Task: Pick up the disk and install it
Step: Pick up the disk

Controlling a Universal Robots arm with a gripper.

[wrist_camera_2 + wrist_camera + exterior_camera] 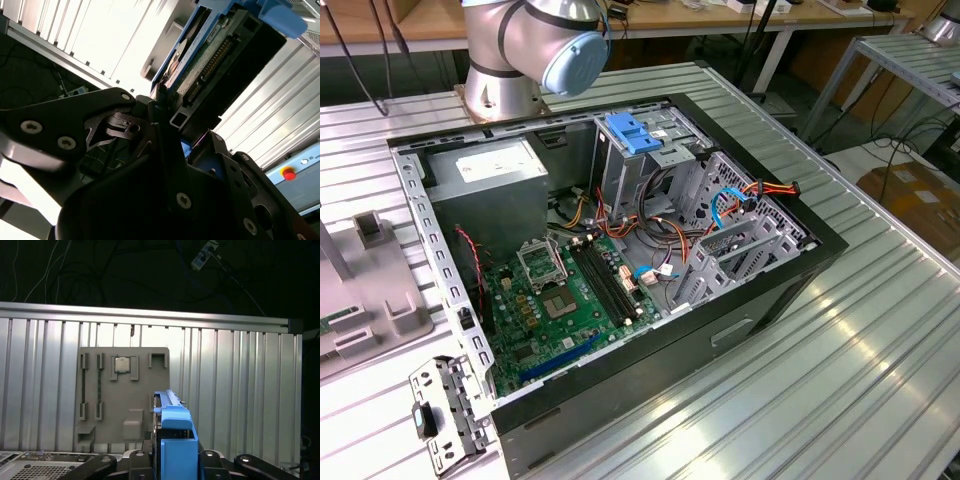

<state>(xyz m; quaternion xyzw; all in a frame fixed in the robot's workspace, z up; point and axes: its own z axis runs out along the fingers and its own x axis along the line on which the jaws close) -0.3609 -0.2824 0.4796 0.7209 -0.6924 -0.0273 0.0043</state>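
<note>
Open computer case (775, 300) lying on its side on the ribbed aluminium tabletop (880, 380), with the arm's base joint (570, 55) standing beyond it. Inside the case in the exterior view: the green motherboard (570, 300), the grey power supply (485, 180) towards the exterior view's left, a tall metal cage topped by a blue latch (630, 133), and a perforated drive cage (745, 245) towards the exterior view's right with bundled cables (660, 230) between the two cages. A grey fixture plate (365, 300) lies on the tabletop beside the case, at the exterior view's left. The tool (172, 462) is clenched on the disk (215, 55): in the first wrist view its dark fingers (207, 460) press on either side of the disk, which is seen edge-on with its blue side rail (175, 440) facing the camera. In the second wrist view the disk's connector edge and circuit board are exposed, and the disk projects away from the tool. The disk is held clear of the tabletop, outside the case. Behind it in the first wrist view lies a grey fixture plate carrying a square processor chip (122, 364). A red button (287, 173) appears in the second wrist view.
</note>
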